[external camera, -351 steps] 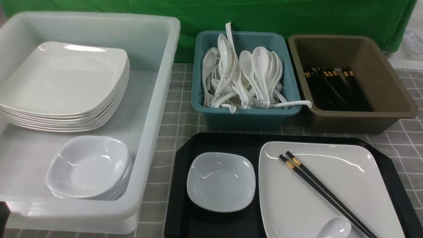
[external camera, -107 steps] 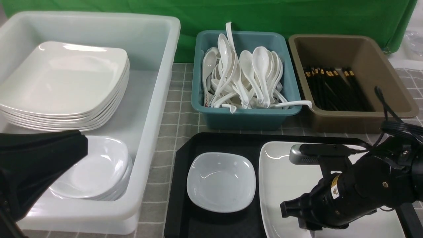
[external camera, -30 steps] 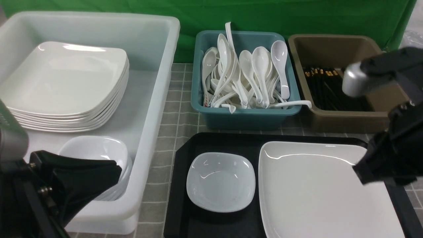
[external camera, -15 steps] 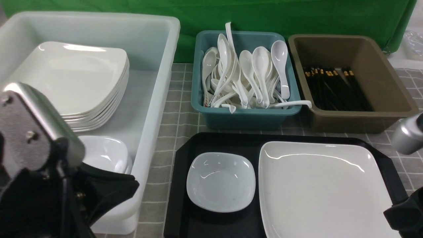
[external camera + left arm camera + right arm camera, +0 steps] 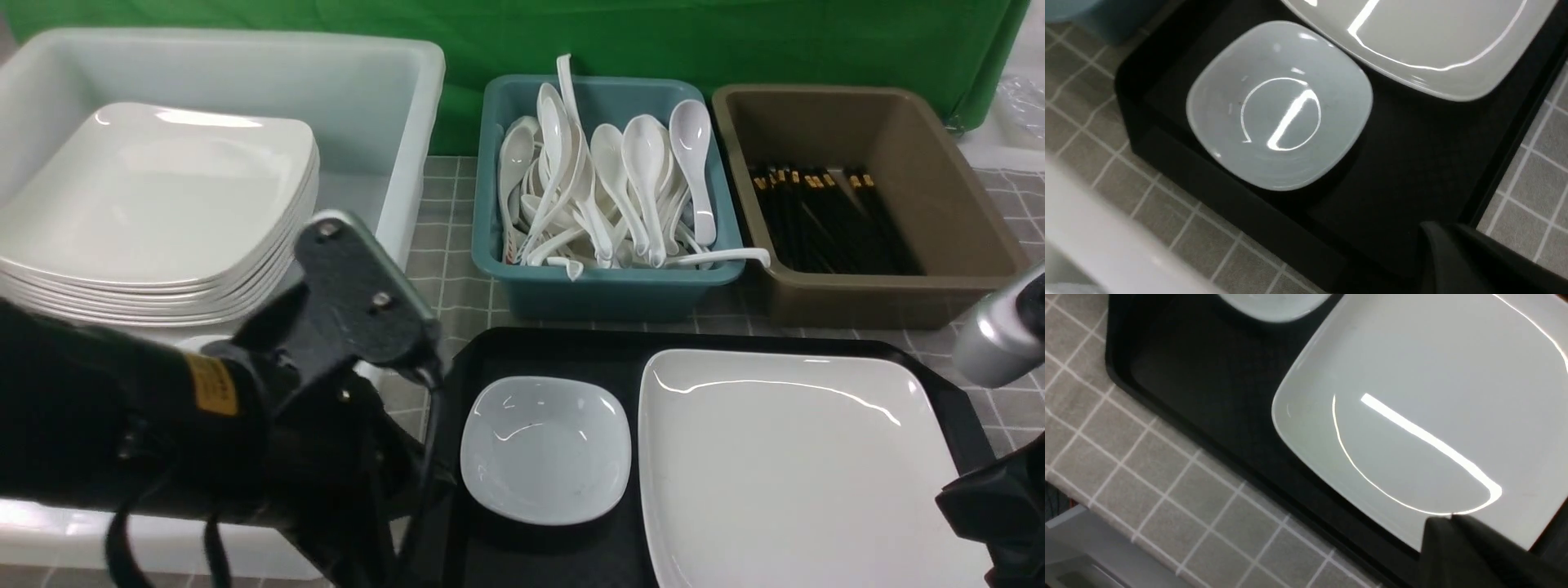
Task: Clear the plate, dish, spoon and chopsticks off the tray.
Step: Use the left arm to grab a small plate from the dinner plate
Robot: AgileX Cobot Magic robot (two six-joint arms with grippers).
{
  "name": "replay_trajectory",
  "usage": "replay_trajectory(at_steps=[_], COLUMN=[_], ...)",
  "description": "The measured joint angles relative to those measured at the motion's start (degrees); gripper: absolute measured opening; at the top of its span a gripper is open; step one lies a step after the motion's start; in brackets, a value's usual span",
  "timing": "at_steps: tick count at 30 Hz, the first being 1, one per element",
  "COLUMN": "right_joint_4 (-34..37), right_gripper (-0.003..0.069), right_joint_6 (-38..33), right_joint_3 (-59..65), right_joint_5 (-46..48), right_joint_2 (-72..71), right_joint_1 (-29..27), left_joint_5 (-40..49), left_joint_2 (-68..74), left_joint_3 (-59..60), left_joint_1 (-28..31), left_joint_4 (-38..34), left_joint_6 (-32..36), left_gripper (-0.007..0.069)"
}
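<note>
The left arm (image 5: 98, 425) is a bulky matte black casing with rounded shoulders, and it bears a small yellow label (image 5: 211, 384) whose dark print is too small to read. On it sits a flat black bracket (image 5: 359, 286) with rounded corners and a silver-grey edge, fixed by two round screws (image 5: 378, 300). A black cable (image 5: 430, 425) leaves the bracket, and more black cable loops (image 5: 118, 543) show beneath the casing. The right arm (image 5: 992, 510) appears as an angular black block, with a smooth silver-grey cylinder (image 5: 992, 347) above it. In the wrist views the left gripper (image 5: 1453, 253) and the right gripper (image 5: 1453, 547) are plain matte black wedges.
</note>
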Motion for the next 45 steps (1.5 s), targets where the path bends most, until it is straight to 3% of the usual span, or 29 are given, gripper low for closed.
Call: replay_trajectory(at_steps=[5, 20, 24, 28, 36, 42, 45], right_joint_4=[0.0, 0.0, 0.0, 0.0, 0.0, 0.0, 0.0], right_gripper=[0.0031, 0.009, 0.0091, 0.0096, 0.0106, 0.0108, 0.0111], right_joint_6=[-0.1, 0.0, 0.0, -2.0, -3.9, -5.0, -5.2], right_joint_3=[0.0, 0.0, 0.0, 0.0, 0.0, 0.0, 0.0], right_joint_5=[1.4, 2.8, 2.8, 3.3, 3.7, 3.8, 3.8], right_joint_2=[0.0, 0.0, 0.0, 0.0, -0.1, -0.1, -0.1], right_joint_1=[0.0, 0.0, 0.0, 0.0, 0.0, 0.0, 0.0], left_joint_5=[0.7, -1.8, -1.8, -1.9, -7.8, -12.8, -13.0], left_joint_2=[3.5, 17.6, 24.4, 31.3, 36.8, 40.4, 42.3], left_joint_3=[-4.0, -8.5, -12.7, -16.1, -16.9, -17.1, -17.1], left_joint_1=[-5.1, -6.8, -9.2, -9.8, -9.8, -9.8, -9.8], left_joint_4=[2.8, 4.9, 6.8, 10.8, 13.6, 20.0, 22.1], left_joint_6=[-0.1, 0.1, -2.0, -5.9, -6.8, -9.4, -11.6], left_gripper=[0.0011, 0.0027, 0.009, 0.0251, 0.0484, 0.0498, 0.0433])
